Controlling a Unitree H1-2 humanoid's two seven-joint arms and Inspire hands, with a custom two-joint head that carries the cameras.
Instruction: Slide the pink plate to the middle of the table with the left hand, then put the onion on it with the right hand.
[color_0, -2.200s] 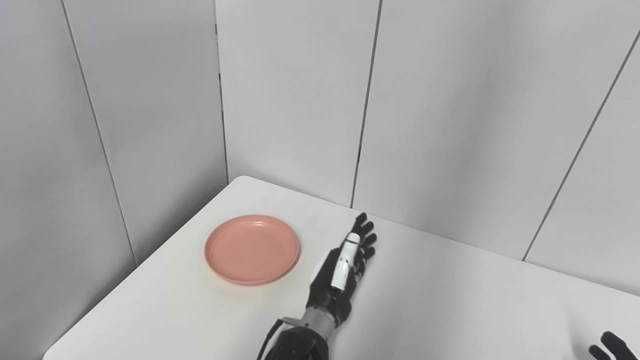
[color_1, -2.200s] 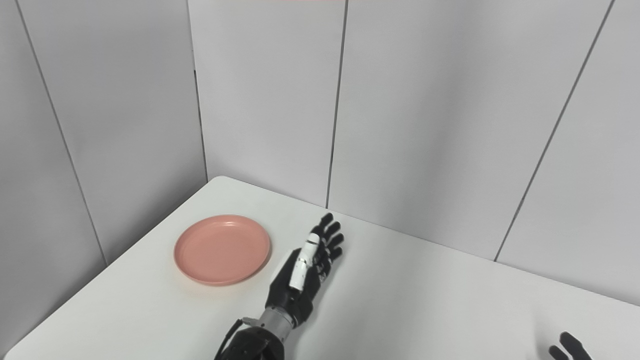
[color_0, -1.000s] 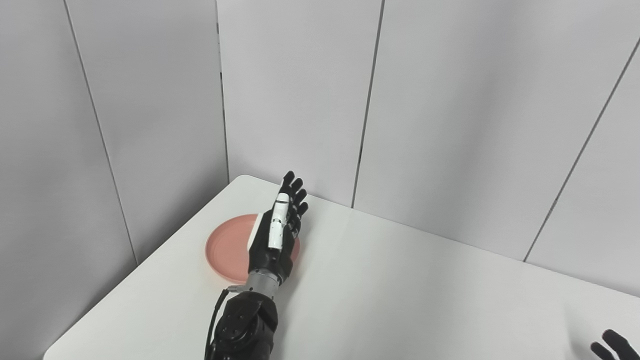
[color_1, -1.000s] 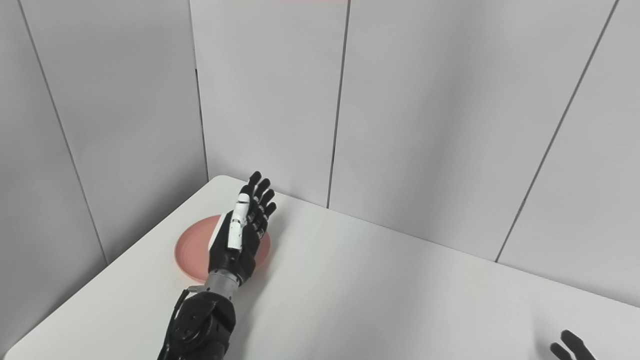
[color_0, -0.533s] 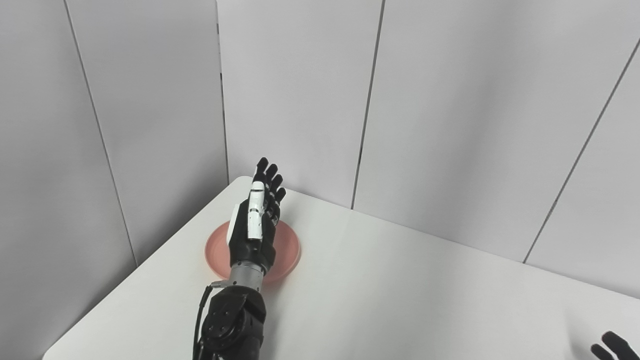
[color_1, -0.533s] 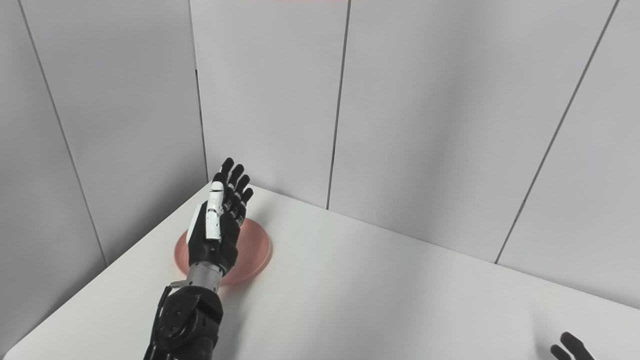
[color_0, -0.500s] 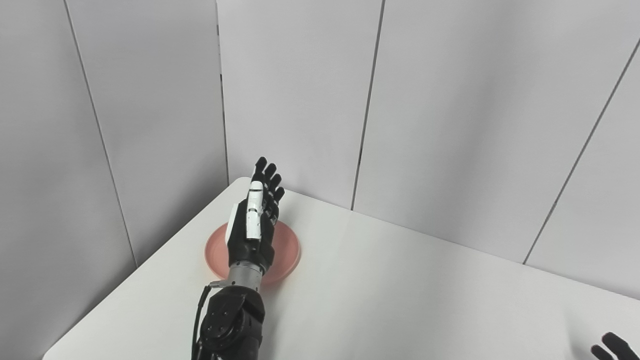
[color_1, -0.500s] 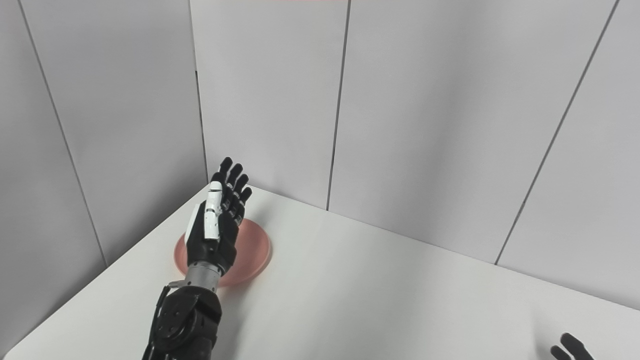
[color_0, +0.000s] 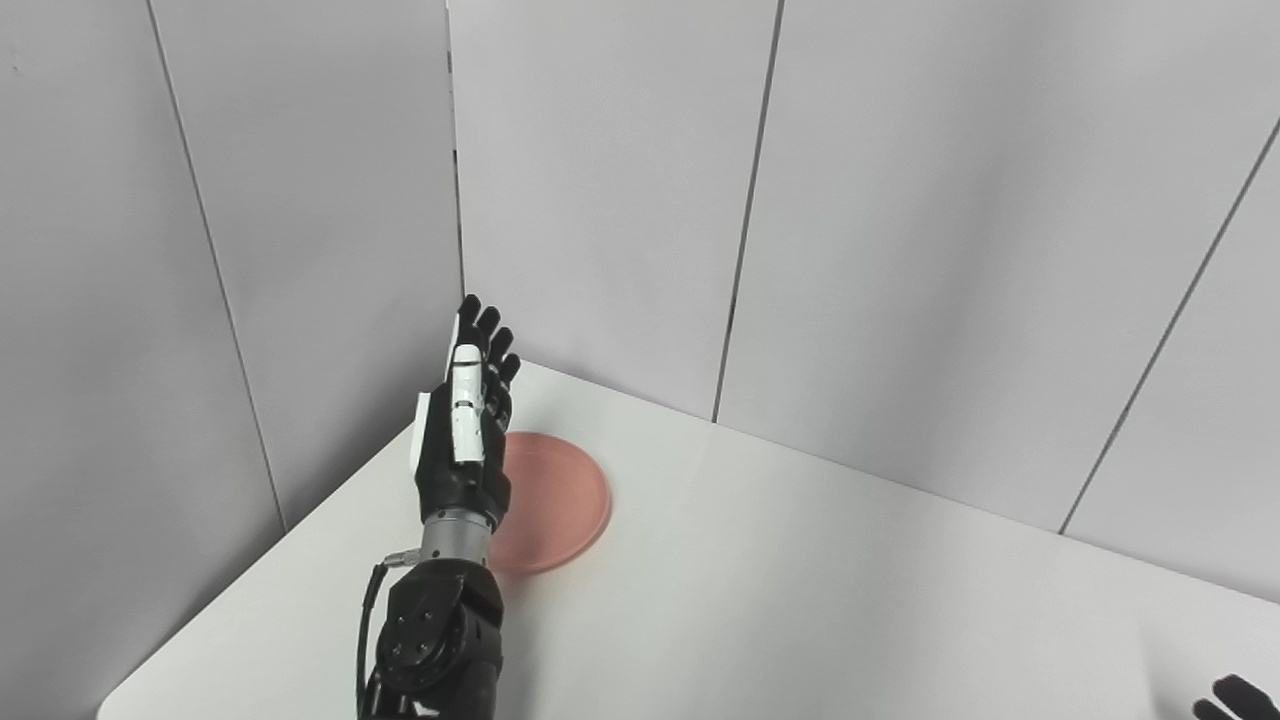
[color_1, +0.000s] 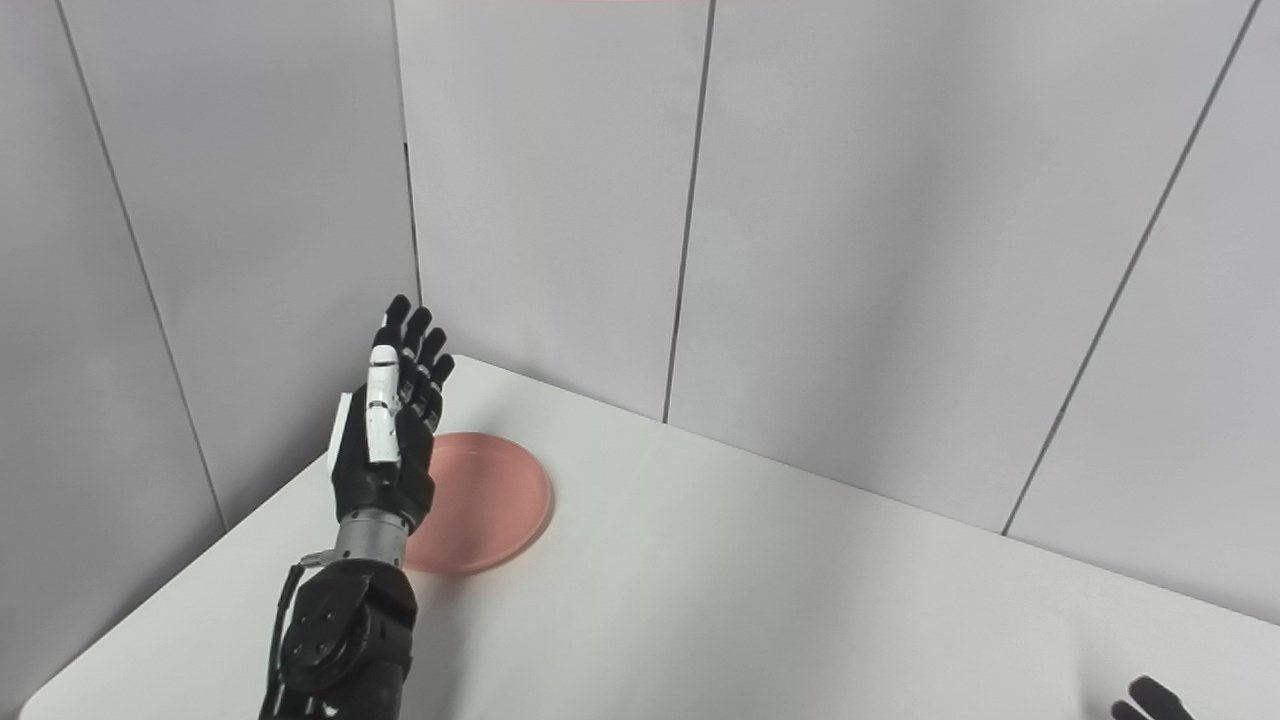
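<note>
A round pink plate (color_0: 555, 500) lies flat near the far left corner of the white table (color_0: 800, 600). My left hand (color_0: 462, 430) is raised over the plate's left part, fingers straight and apart, holding nothing, and it hides that side of the plate. Whether it touches the plate cannot be told. Of my right hand (color_0: 1228, 697) only dark fingertips show at the bottom right corner. No onion is in view.
Grey panelled walls (color_0: 600, 200) stand close behind the table along its far and left edges. The table's left edge (color_0: 250, 570) runs just beside my left forearm. White tabletop stretches between the plate and the right hand.
My left hand has swung from right of the plate across it to its left side and risen. The plate lies where it was. The camera shifted slightly.
</note>
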